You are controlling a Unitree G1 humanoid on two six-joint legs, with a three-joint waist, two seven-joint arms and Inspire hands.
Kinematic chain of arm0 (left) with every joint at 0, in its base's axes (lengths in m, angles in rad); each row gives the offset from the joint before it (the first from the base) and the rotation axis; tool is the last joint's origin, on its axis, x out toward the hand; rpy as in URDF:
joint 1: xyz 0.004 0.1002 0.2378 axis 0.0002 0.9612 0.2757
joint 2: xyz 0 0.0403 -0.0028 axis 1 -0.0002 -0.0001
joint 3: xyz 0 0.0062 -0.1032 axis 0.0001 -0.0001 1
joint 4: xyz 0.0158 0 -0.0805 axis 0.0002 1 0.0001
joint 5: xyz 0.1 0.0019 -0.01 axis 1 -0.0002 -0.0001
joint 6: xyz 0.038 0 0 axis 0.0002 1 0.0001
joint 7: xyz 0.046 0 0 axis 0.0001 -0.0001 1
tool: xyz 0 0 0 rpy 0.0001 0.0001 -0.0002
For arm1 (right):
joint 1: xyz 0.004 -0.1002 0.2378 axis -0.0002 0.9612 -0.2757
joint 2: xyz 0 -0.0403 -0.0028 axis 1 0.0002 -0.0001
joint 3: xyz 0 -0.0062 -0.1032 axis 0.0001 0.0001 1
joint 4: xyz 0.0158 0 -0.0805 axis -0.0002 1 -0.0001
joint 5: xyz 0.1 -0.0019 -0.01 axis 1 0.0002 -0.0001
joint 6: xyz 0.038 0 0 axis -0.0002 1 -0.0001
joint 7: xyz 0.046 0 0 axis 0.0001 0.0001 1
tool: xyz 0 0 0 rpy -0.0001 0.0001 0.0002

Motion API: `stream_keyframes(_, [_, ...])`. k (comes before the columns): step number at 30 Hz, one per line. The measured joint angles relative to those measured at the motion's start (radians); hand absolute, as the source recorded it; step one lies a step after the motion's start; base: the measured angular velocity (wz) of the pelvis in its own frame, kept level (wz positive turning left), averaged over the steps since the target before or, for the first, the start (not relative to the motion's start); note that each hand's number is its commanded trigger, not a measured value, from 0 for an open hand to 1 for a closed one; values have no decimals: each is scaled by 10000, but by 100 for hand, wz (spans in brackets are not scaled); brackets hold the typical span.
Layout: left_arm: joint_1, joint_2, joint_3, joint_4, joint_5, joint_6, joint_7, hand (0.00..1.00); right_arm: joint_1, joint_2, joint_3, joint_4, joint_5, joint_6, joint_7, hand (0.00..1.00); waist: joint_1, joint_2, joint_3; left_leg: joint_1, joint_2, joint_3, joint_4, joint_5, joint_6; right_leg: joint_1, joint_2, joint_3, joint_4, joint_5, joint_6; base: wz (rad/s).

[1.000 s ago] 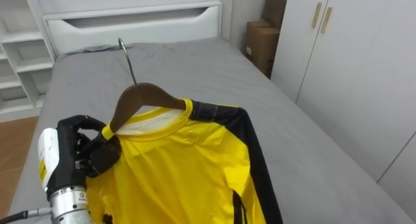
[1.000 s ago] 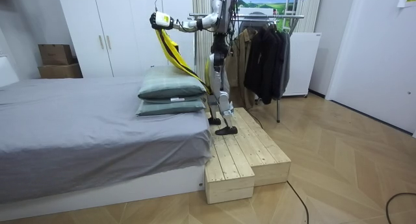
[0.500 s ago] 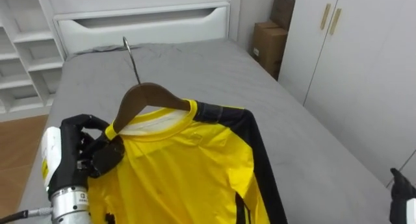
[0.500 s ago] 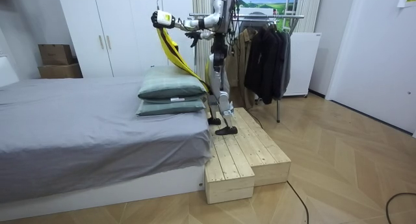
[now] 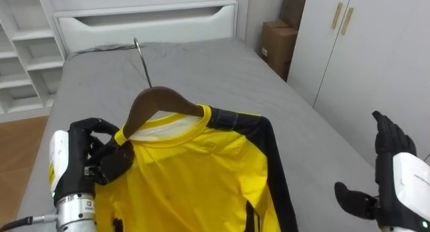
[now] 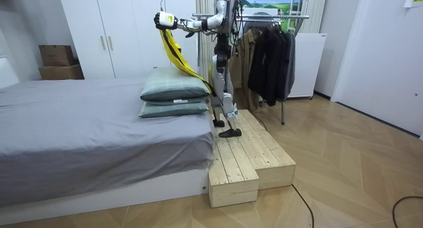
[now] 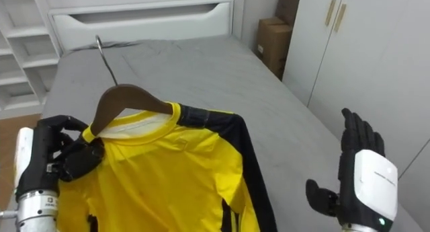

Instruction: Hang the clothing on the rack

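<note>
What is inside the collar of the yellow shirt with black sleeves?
A brown wooden hanger with a metal hook rises from the yellow shirt's collar. Its ends are covered by fabric, one gripped by the curled fingers of the left hand.

The hanger (image 5: 161, 97) is showing smooth brown wood under a thin metal hook (image 5: 142, 57); the yellow shirt (image 5: 195, 171) is looking faintly sheeny (cloth, black sleeves too), the grey bedcover (image 5: 222, 70) lying matt.
</note>
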Motion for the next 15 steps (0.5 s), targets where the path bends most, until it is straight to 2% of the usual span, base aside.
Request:
stream_keyframes(4, [-1, -17, -20, -310, -8, -9, -1, 100, -79, -122, 290, -13, -15, 0, 134, 0, 132, 7, -2, 30, 18, -1, 23, 8, -11, 39, 32, 36, -31, 11, -17, -5])
stream_keyframes(12, [0, -66, -218, -336, 317, -12, -3, 100, -99, -121, 1083, -466, -125, -39, 360, 0, 309, 19, 8, 31, 14, 4, 19, 10, -12, 41, 31, 48, -40, 4, -6, 0])
stream_keyframes(15, [0, -77, -297, -369, 410, -13, -2, 100, -100, -125, 1289, -686, -225, -121, 527, 0, 423, 66, 38, 26, 14, -10, 20, 10, -11, 41, 28, 42, -42, 2, -3, 0])
